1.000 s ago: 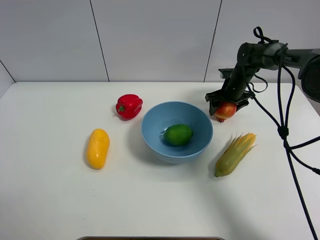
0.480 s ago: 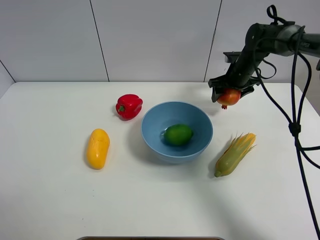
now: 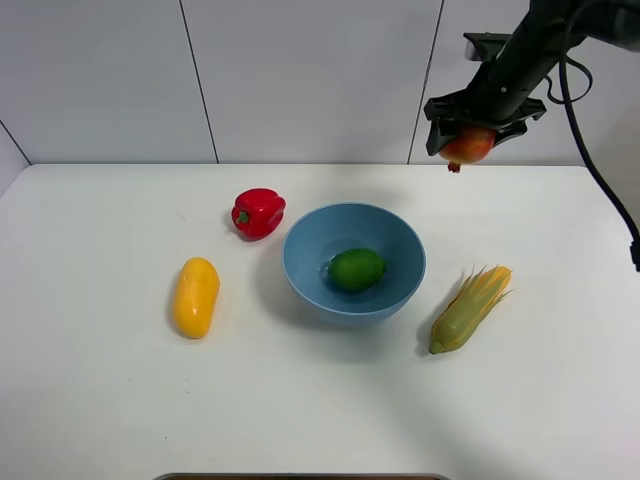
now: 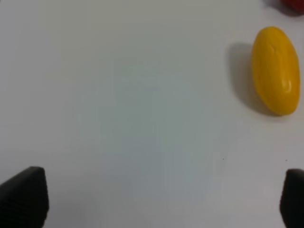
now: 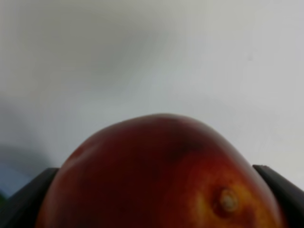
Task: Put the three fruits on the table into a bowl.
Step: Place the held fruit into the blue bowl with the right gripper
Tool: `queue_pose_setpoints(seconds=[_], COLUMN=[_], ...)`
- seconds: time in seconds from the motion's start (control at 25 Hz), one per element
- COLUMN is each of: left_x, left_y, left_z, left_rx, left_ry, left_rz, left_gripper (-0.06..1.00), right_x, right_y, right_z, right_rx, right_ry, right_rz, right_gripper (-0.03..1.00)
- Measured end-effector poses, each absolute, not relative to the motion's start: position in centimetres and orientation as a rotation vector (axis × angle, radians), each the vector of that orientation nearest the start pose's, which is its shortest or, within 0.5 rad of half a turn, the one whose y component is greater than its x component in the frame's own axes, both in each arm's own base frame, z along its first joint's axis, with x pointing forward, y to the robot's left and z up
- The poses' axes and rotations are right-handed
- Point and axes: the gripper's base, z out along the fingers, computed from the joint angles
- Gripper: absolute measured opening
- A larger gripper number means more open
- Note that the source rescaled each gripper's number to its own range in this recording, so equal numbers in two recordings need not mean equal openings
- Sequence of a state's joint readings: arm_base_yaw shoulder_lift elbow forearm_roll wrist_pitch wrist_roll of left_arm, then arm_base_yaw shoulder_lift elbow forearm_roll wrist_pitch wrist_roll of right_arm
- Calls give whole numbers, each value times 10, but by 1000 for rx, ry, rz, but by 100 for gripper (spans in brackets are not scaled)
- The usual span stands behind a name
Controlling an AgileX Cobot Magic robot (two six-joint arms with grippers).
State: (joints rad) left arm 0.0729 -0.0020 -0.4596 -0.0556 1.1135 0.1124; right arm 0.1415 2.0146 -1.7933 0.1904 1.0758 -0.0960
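A pale grey-white panelled wall [image 3: 310, 80] stands behind the bench [image 3: 320, 410], split by thin dark seams [image 3: 198, 80] that lean slightly off vertical. The bench is plain white and matt, with sharp far corners. The light is even and diffuse, and shadows on the bench are faint and soft-edged. A dark strip [image 3: 300, 477] shows at the near edge.

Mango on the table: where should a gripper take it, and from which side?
Take the mango across its narrow middle, coming straight down from above. It lies flat on the table with bare surface along both long sides, so the fingers fit there; the rounded ends would likely slip. The open left gripper, which has it in view, looks like the one to use.
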Motion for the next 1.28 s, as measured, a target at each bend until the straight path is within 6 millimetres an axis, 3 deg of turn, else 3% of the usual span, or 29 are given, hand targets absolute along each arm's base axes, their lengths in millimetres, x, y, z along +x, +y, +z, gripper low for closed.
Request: queue_pose_setpoints(seconds=[0.2,0.44,0.68,0.88,1.28], left_x=[-3,-3,-3,-3,-3], left_y=[-5,-5,-5,-5,-5], left_z=[262,262,262,262,262], left_rx=[45,45,45,45,45], left_ry=[2134,2134,2134,2134,2134], left_rz=[41,41,41,41,41], left_gripper=[100,100,100,100,100], right_x=[414,388,363,354,356], right_y=[123,183,223,240,254], right_z=[279,278,277,272,227], right_rx=[-414,-645,-812,-877,-947], right_ry=[2758,2754,2748,2745,2871], right_rz=[306,295,257,208,150], right_gripper=[32,32,32,32,32])
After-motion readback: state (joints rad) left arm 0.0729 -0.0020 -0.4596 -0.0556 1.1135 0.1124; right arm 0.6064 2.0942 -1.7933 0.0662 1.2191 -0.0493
